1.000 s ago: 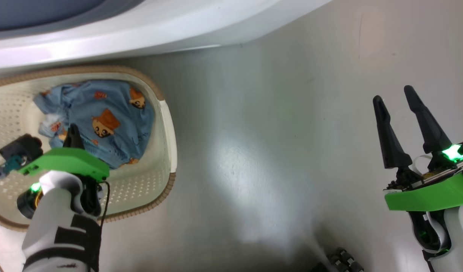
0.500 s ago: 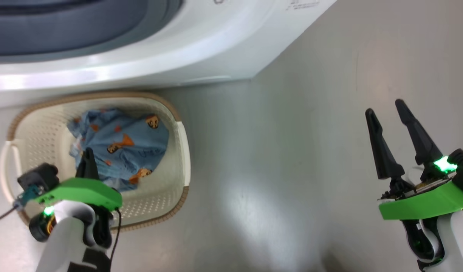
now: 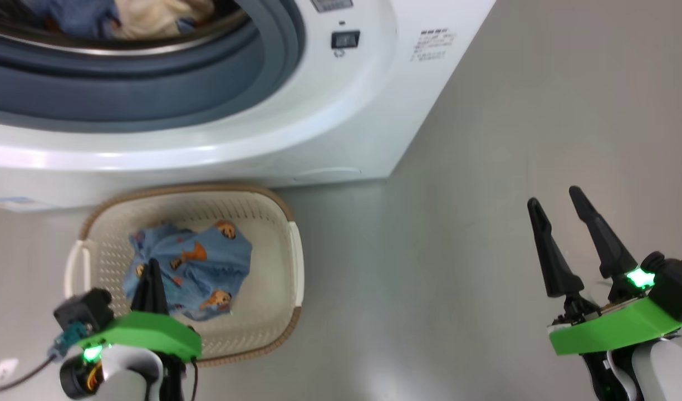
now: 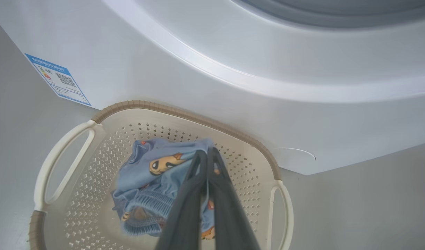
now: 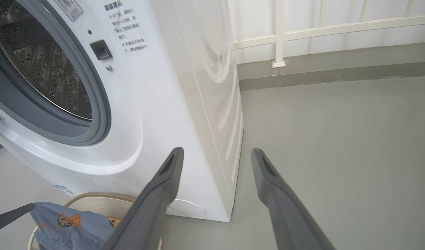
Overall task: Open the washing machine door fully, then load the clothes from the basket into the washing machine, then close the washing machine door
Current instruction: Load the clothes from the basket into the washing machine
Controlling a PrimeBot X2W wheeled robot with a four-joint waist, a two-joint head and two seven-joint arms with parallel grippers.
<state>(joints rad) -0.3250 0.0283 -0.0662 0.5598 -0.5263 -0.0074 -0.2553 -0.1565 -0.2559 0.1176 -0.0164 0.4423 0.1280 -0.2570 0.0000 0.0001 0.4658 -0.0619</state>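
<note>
The washing machine (image 3: 329, 111) sits in the head view's upper left, its open mouth facing the frame's lower edge. Just below it is the basket (image 3: 296, 262), with its long axis running left to right along the machine's front. Inside, the light-blue garment (image 3: 207, 267) is pinched by the left gripper (image 3: 150, 266). At lower right the right gripper (image 3: 553, 196) is spread wide and empty, its fingers pointing up.

Bright, even daylight, no hard shadows. Glare band on washing machine (image 3: 151, 153) front just beyond left gripper (image 3: 150, 266) jaws; soft sheen on floor (image 3: 385, 334) btwn both sets of jaws. Bowing at wrist-view edges; blur on fingers (image 4: 184, 215) nr lens.
</note>
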